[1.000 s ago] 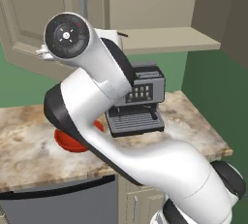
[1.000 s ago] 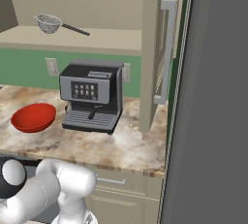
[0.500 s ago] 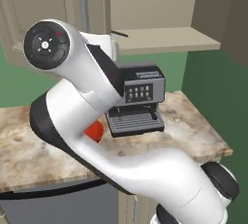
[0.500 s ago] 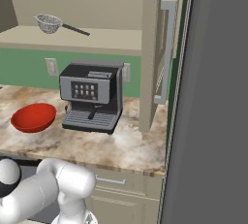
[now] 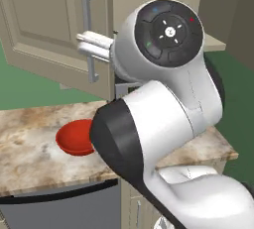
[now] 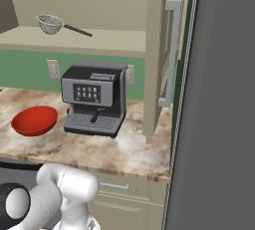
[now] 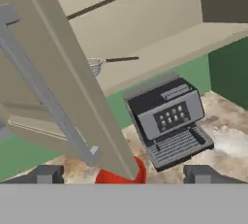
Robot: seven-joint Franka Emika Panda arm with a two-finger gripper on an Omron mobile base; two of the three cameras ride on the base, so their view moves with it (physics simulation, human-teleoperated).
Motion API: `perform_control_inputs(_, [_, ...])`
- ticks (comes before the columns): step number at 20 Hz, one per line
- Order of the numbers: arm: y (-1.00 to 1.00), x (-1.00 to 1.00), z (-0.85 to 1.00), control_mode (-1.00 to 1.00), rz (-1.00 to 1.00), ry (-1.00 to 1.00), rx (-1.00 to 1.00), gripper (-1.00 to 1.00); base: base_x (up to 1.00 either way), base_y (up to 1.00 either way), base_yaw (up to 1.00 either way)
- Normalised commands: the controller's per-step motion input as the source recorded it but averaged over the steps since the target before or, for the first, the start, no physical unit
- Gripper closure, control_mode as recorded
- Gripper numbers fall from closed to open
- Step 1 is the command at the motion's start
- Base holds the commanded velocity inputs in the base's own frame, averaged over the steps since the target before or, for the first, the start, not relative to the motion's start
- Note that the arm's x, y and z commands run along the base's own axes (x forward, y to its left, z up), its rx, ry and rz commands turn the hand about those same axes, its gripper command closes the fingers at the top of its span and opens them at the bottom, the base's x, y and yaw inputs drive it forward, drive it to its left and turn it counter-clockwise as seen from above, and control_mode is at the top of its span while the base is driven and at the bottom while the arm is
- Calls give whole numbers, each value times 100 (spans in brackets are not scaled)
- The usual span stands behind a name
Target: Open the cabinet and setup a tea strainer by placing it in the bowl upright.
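Note:
The cabinet [image 5: 44, 29] stands open, its left door swung out with the silver bar handle [image 5: 88, 34] facing me. In the hand view this door [image 7: 72, 87] cuts diagonally across close in front. My gripper [image 7: 123, 173] is open, its fingertips [image 7: 46, 173] wide apart with nothing between them. The tea strainer [image 6: 51, 23] lies on the cabinet shelf with its handle pointing right. From the hand it is half hidden behind the door edge [image 7: 95, 65]. The red bowl [image 6: 34, 120] sits on the counter left of the coffee machine, also partly behind my arm [image 5: 74, 138].
A black and grey coffee machine [image 6: 94, 98] stands on the marble counter [image 6: 124, 149]. The right cabinet door [image 6: 157, 50] is swung open beside it. A tall dark panel [image 6: 219, 99] fills the right side. My bulky arm [image 5: 163, 99] blocks the middle of the left base view.
The gripper has gone from nearly shut to wide open. The arm's elbow has swung right and closer to the left base camera, now hiding the coffee machine there.

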Motion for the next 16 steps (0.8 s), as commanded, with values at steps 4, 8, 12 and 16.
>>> perform_control_inputs(4, [-100, 0, -19, -100, 12, 14, 72, -100, 0, 0, 0])
perform_control_inputs(8, [-87, 0, -17, -100, 21, 4, 94, -100, 0, 0, 0])
perform_control_inputs(12, [-10, 25, -37, -100, 20, 15, 83, -100, 0, 0, 0])
perform_control_inputs(16, [34, 72, -36, -100, 27, 12, 52, -100, 0, 0, 0])
